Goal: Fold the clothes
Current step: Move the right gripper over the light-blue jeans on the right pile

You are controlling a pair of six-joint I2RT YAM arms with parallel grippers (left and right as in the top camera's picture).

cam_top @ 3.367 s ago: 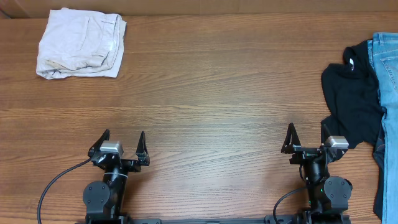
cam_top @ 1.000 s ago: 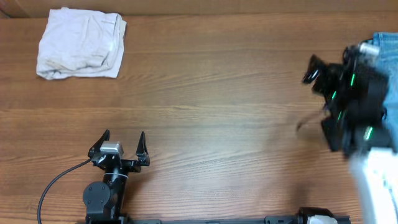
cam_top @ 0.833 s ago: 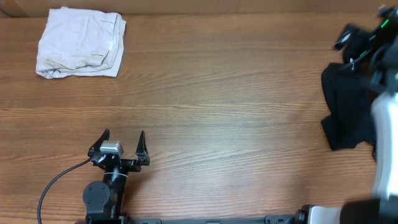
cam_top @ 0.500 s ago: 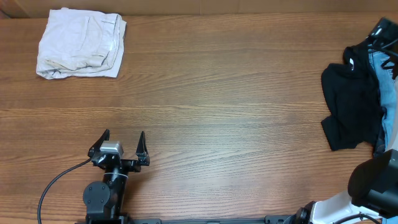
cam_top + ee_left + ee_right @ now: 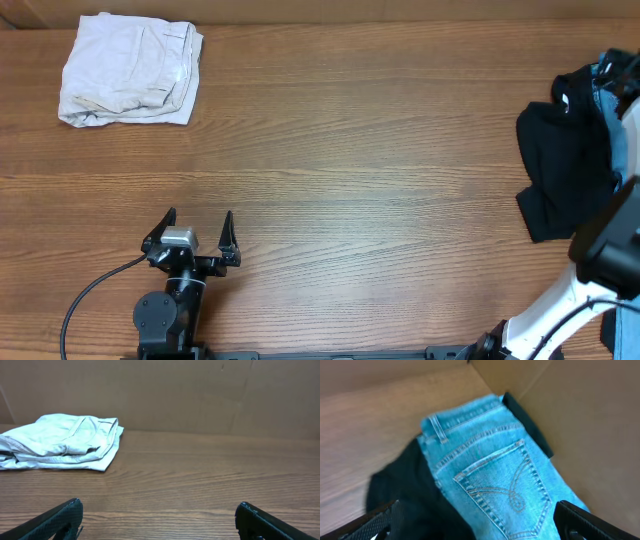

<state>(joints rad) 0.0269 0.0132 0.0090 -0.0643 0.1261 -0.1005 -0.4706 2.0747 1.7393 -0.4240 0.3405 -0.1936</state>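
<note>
Jeans [image 5: 495, 480] partly beyond frame edge

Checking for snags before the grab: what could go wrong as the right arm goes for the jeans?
1. The light-blue denim jeans overlap the crumpled black garment, so the open right pincer may drag both up together.
2. The jeans lie close beside the brown cardboard wall; the pincer could strike it on descent.

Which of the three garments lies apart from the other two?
The off-white garment, alone at the far left corner of the wooden table. The black garment and the light-blue denim jeans overlap at the right edge.
</note>
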